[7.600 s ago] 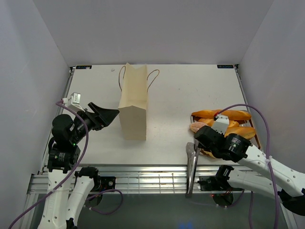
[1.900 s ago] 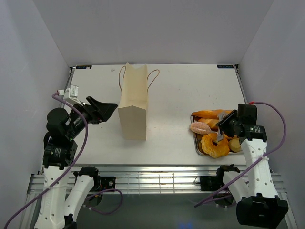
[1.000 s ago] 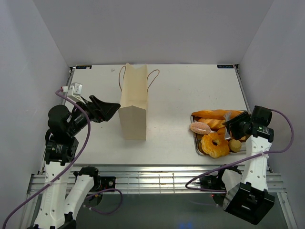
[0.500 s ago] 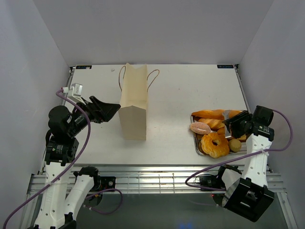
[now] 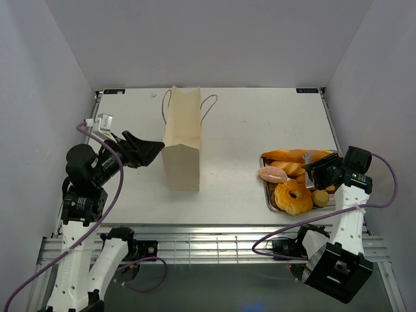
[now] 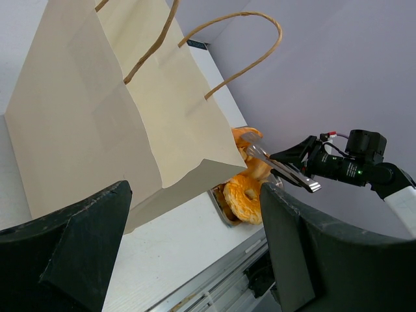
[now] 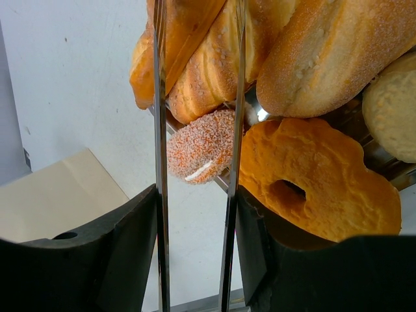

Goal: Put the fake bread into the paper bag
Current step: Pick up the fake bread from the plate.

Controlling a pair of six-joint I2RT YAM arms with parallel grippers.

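The fake bread (image 5: 296, 175) is piled in the metal tray (image 5: 266, 192) near the table's (image 5: 240, 130) right edge. The tongs (image 7: 160, 162) are clamped in the right gripper (image 5: 316, 171) over the pile. The paper bag (image 5: 181, 140) is stood upright well apart, with tabletop between. The left gripper (image 5: 155, 148) is held spread just beside its left wall.

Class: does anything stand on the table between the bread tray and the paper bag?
Nothing visible does: bare table separates the fake bread from the paper bag; the left end effector is beyond it.
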